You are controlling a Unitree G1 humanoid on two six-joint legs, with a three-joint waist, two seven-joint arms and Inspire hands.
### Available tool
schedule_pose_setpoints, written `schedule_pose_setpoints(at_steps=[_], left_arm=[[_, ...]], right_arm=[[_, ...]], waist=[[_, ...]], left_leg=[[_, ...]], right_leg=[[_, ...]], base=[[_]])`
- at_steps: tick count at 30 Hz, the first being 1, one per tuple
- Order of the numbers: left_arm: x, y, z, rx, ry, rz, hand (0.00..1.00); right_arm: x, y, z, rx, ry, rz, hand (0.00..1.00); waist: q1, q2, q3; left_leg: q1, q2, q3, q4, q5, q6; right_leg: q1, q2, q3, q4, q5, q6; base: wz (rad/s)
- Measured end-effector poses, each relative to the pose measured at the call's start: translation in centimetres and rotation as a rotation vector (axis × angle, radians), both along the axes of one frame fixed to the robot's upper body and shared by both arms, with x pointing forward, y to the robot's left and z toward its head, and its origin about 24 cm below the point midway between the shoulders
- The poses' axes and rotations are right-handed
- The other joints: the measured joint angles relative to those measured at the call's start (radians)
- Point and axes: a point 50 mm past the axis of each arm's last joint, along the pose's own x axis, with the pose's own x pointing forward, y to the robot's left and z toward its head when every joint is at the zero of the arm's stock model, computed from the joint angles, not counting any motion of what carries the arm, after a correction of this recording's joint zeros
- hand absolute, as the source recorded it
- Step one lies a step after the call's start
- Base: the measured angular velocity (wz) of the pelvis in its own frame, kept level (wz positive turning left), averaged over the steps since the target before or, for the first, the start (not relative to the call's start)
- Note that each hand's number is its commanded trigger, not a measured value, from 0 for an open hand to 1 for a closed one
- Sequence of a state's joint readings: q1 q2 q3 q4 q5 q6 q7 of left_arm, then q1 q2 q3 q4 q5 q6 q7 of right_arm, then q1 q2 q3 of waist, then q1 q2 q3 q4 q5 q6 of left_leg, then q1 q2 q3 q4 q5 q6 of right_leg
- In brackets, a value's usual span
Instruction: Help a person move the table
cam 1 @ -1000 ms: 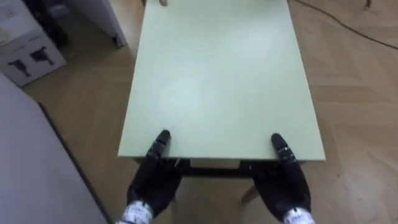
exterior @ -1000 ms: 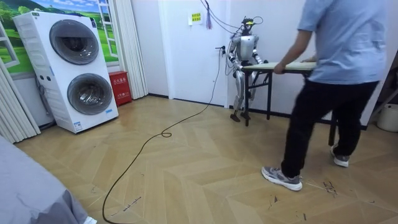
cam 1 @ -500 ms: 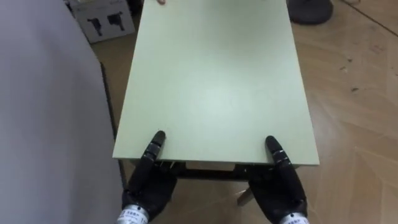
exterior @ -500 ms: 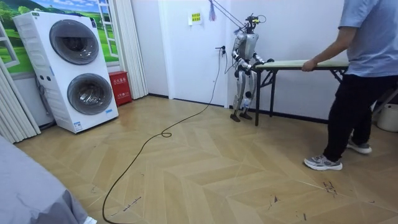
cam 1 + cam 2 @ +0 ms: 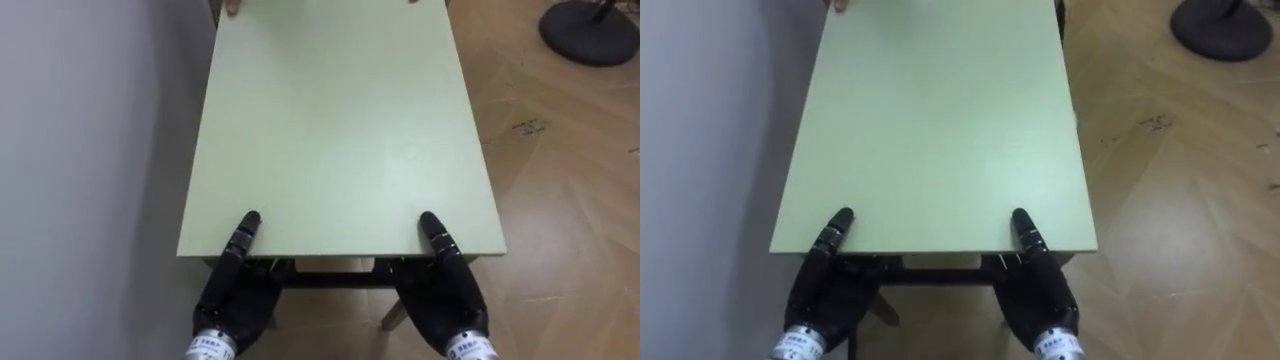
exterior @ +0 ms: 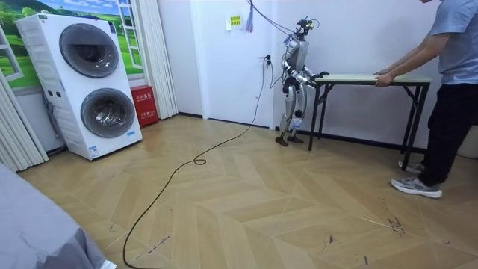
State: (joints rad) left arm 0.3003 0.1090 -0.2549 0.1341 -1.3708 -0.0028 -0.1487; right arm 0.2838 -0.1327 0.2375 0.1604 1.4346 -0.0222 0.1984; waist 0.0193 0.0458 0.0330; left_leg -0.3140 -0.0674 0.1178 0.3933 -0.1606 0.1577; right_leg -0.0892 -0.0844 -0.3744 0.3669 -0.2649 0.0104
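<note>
A pale green table (image 5: 340,130) with dark folding legs stretches away from me. My left hand (image 5: 235,285) holds its near edge at the left, thumb flat on the top, fingers beneath. My right hand (image 5: 440,290) holds the same edge at the right in the same way. At the far end a person's fingertips (image 5: 232,6) rest on the top. In the room view the person (image 6: 455,90) stands at the room view's right and holds the far end of the table (image 6: 366,77), while I stand at its other end beside the white wall.
A white wall (image 5: 90,150) runs close along the table's left side. A dark round stand base (image 5: 590,30) sits on the wood floor at the far right. Stacked washing machines (image 6: 93,82) and a red box (image 6: 143,104) stand at the room view's left.
The table's far end and the person have moved toward the room view's right, the person stepping backward. The wall now fills the left of my view. Both hands keep their hold.
</note>
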Motion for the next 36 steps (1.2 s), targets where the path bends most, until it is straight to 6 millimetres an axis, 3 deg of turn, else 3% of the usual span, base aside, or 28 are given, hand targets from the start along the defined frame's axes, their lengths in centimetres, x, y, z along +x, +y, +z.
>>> schedule_pose_setpoints(at_steps=[5,11,13,14,15,19,36], left_arm=[[-0.1,-0.5,-0.3,-0.002,0.045,0.003,1.0],[-0.4,-0.7,-0.7,-0.002,0.07,-0.004,1.0],[-0.4,-0.9,-0.7,-0.002,0.075,-0.01,1.0],[-0.5,-1.0,-0.8,-0.002,0.082,-0.015,1.0],[-0.6,-1.1,-0.9,-0.002,0.086,-0.016,1.0],[-1.0,-1.0,-1.6,0.004,0.114,-0.018,1.0],[-2.4,-0.5,-3.6,0.026,0.139,-0.049,1.0]], right_arm=[[-0.1,-0.2,-0.2,-0.013,0.037,-0.011,1.0],[-0.2,-0.5,-0.3,-0.024,0.058,-0.012,1.0],[-0.2,-0.7,-0.3,-0.028,0.06,-0.012,1.0],[-0.2,-0.7,-0.3,-0.03,0.065,-0.012,1.0],[-0.2,-0.6,-0.4,-0.031,0.069,-0.012,1.0],[-0.6,-0.9,-0.7,-0.045,0.094,-0.015,1.0],[-1.5,-0.3,-2.4,-0.047,0.144,-0.008,1.0]], waist=[[0.0,0.003,0.0004],[0.0,0.006,0.0008],[-0.008,0.007,0.0004],[-0.012,0.008,0.0007],[-0.013,0.011,0.0014],[-0.015,0.02,-0.0011],[-0.016,0.02,-0.0067]], left_leg=[[0.02,-0.028,-0.013,0.014,-0.013,0.02],[0.022,-0.045,-0.008,0.02,-0.024,0.036],[0.022,-0.053,-0.009,0.028,-0.028,0.04],[0.021,-0.054,-0.008,0.043,-0.038,0.039],[0.022,-0.054,-0.009,0.052,-0.044,0.038],[0.028,-0.049,-0.007,0.053,-0.05,0.033],[0.101,-0.032,0.007,0.01,-0.061,0.024]], right_leg=[[-0.013,-0.031,0.035,0.075,-0.034,0.022],[-0.102,-0.063,0.154,0.202,-0.052,0.04],[-0.133,-0.088,0.174,0.182,-0.046,0.046],[-0.15,-0.098,0.183,0.155,-0.017,0.054],[-0.157,-0.099,0.183,0.153,-0.005,0.063],[-0.146,-0.094,0.18,0.155,0.003,0.059],[-0.084,-0.068,0.194,0.096,0.032,0.06]], base=[[0.11],[0.02],[0.11],[0.11],[0.05],[-0.01],[-0.04]])
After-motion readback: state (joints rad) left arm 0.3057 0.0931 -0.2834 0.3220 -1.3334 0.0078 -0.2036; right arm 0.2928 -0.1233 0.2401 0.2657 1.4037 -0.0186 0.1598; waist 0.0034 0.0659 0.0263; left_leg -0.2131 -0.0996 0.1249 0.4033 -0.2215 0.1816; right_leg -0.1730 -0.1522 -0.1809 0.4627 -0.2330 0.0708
